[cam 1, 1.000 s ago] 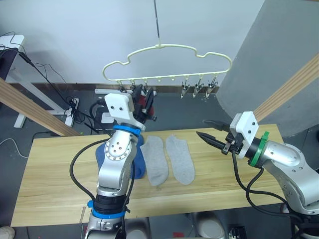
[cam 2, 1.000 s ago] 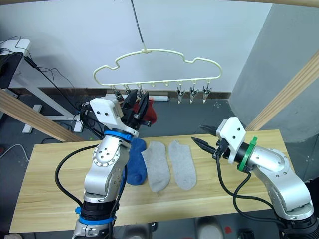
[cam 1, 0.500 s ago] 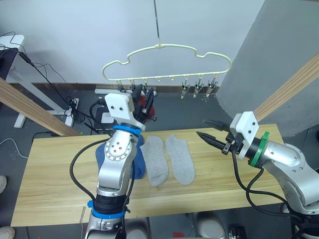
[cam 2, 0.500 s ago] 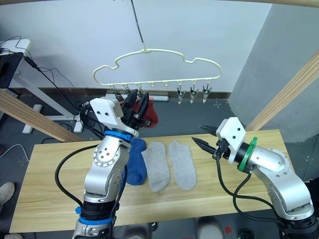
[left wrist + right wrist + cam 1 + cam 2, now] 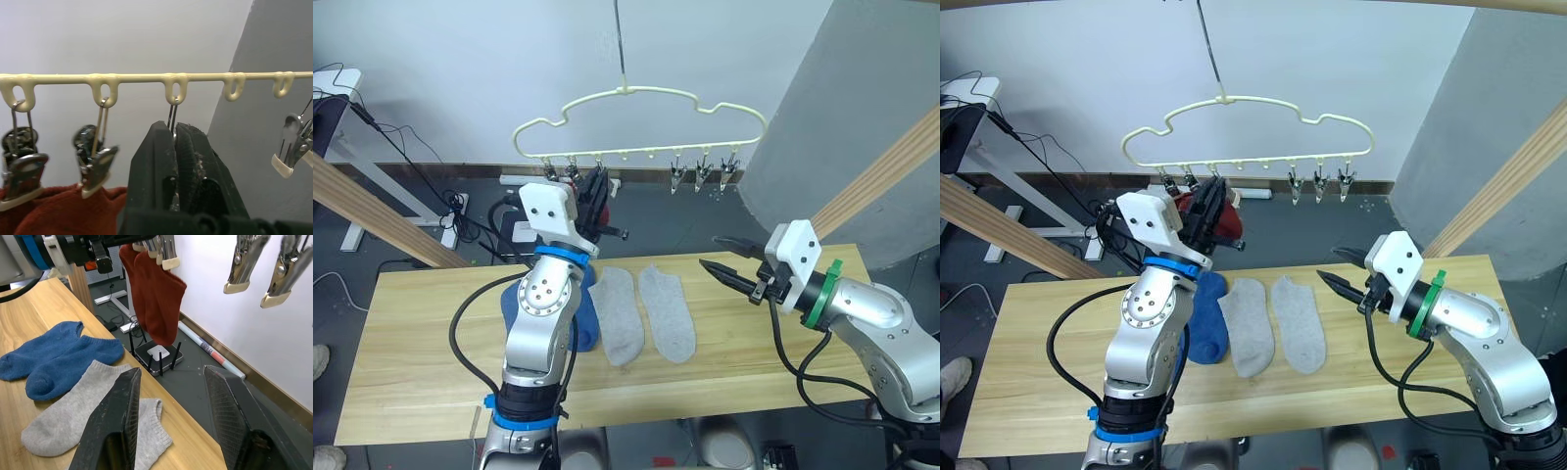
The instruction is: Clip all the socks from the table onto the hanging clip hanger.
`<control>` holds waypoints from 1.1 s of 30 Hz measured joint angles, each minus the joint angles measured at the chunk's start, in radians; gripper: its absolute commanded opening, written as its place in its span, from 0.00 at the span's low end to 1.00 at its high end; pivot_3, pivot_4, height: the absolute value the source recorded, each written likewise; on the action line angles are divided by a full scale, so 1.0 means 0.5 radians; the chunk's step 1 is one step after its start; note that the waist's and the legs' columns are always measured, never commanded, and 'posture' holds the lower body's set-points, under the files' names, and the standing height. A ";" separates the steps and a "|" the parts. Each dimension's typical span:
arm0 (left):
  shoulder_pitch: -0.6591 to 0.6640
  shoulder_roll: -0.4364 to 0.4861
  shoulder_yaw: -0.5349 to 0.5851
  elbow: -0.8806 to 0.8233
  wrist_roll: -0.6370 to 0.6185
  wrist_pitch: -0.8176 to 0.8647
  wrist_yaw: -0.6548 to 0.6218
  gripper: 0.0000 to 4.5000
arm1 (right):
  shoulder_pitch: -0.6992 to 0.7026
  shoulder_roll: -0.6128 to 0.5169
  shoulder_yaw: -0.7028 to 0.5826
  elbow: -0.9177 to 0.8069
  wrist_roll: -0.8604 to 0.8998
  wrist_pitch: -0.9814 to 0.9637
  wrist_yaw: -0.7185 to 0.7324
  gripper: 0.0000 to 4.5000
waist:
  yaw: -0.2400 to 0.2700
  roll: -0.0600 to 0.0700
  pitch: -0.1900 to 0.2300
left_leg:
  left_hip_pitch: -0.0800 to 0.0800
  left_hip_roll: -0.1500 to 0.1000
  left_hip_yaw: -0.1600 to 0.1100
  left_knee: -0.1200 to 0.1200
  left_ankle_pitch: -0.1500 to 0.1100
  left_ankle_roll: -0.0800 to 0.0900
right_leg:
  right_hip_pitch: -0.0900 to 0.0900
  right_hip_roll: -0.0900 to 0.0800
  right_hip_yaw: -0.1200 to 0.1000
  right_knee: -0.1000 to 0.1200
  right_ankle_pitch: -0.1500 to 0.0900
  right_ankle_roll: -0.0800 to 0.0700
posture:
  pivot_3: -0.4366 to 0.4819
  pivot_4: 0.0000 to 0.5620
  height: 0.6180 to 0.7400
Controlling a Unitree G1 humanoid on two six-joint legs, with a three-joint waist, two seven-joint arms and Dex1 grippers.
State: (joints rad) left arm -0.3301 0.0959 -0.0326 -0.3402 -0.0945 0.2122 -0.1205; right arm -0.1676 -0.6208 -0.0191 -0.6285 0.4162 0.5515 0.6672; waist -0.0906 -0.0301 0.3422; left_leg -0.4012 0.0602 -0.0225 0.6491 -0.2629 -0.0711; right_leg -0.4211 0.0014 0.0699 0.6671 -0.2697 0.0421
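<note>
Two red socks (image 5: 154,298) hang clipped at the hanger's (image 5: 636,108) 9 o'clock end; left gripper (image 5: 176,171), fingers pressed together, pinches the third clip. Right gripper (image 5: 724,257) gapes, empty, at the table's (image 5: 431,352) 3 o'clock side; blue socks (image 5: 58,357) and grey socks (image 5: 646,313) lie mid-table.

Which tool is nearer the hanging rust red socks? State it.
Left. The left tool is up at the clip hanger, right beside the rust red socks. The right tool hovers over the table, well off to their right and lower.

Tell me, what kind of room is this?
Probably a robotics lab or test room, not a home: a bare wooden table on a grey floor, loose cables along the wall, and a clip hanger hung up for practice.
</note>
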 measured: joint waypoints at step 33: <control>-0.020 0.275 0.121 -0.146 -0.369 0.350 -0.350 0.00 | -0.082 1.239 0.814 1.006 -0.877 0.417 -1.281 1.00 | -0.031 0.000 0.000 | 0.000 0.003 -0.001 0.012 0.002 -0.003 | -0.006 0.004 0.003 0.019 -0.006 0.009 | 0.27 0.65 1.00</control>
State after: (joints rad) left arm -0.3400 0.2333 0.0279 -0.4133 -0.2788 0.3872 -0.2957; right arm -0.2084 -0.0012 0.3879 -0.1253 -0.0221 0.7602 0.0265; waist -0.1063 -0.0303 0.3423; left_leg -0.4012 0.0616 -0.0229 0.6553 -0.2621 -0.0728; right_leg -0.4243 0.0032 0.0713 0.6767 -0.2725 0.0465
